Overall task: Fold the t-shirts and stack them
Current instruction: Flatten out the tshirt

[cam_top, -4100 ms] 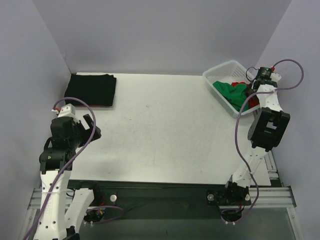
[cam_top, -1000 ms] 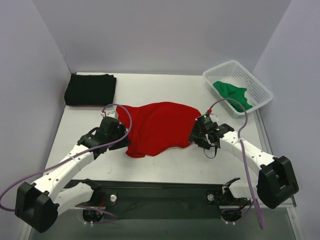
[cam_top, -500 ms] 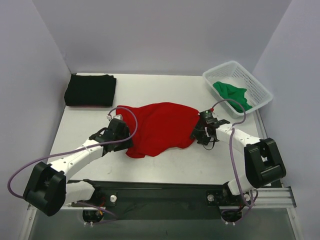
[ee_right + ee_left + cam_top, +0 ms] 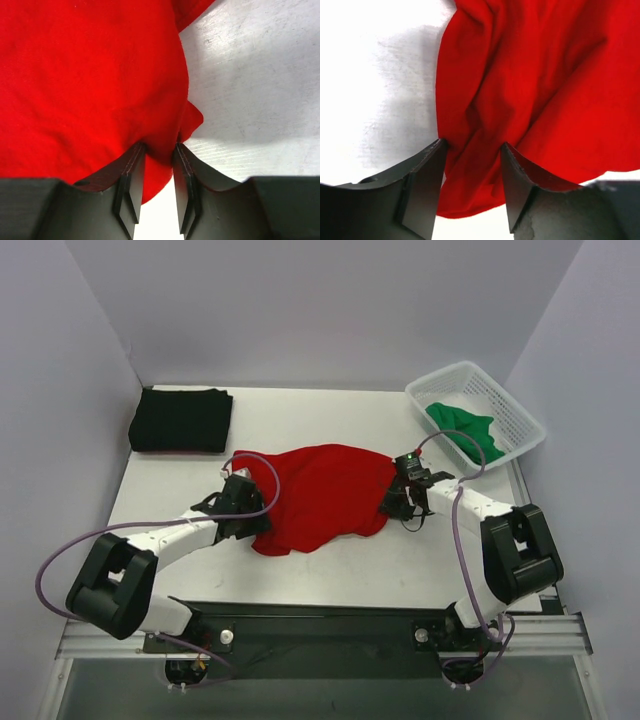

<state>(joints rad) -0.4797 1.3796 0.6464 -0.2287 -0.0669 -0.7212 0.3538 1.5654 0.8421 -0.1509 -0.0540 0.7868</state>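
Note:
The red t-shirt (image 4: 320, 495) lies crumpled in the middle of the table. My left gripper (image 4: 256, 522) is at its left edge; in the left wrist view (image 4: 470, 145) the jaws stand open astride a raised fold of red cloth (image 4: 530, 90). At the shirt's right edge my right gripper (image 4: 393, 505) has its jaws drawn narrow on a small puckered fold (image 4: 160, 146), with cloth touching both pads. The black t-shirt (image 4: 182, 420) lies folded at the far left corner. The green t-shirt (image 4: 465, 428) is bunched in the basket.
A white mesh basket (image 4: 530, 430) stands at the far right corner by the right wall. Grey walls close in the table on the left, back and right. Both arms stretch low over the near half of the table.
The red shirt came from the basket to the table centre. Over the last second both arms reached further in to the shirt's edges, and the right jaws narrowed onto a fold.

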